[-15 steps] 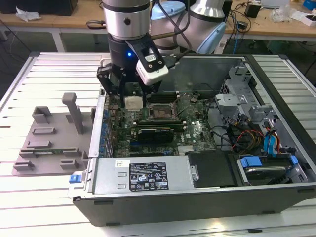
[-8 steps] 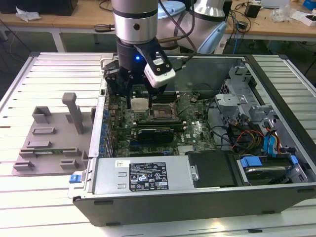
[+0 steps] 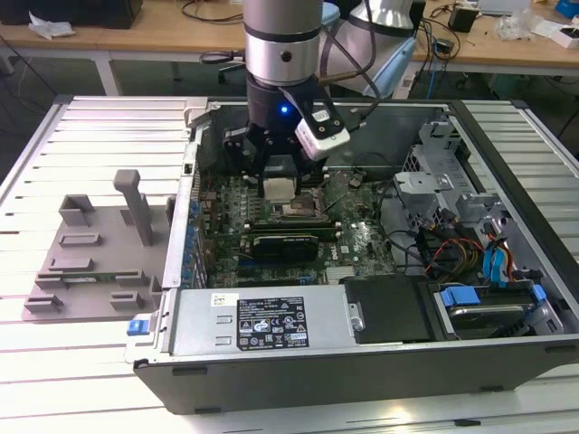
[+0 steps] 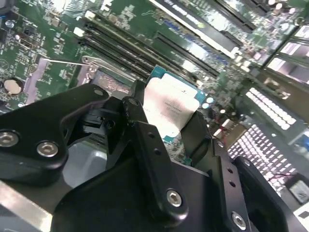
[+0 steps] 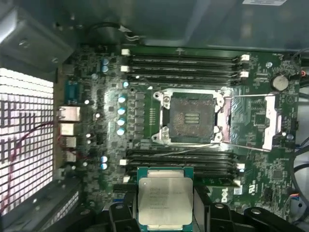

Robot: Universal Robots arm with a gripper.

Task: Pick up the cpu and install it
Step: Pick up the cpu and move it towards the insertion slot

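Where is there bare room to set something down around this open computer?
Bare slatted table lies around the grey tray, beside the case. Inside, the socket is empty, with the cpu in the gripper nearby; cables crowd the drive bays.

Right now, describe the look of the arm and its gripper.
The arm is a silvery-grey metal cylinder with a dark ring, ending in a black wrist section showing a small blue light. A white box with a black face is mounted beside it. The gripper is black, with jointed link fingers fastened by silver screws.
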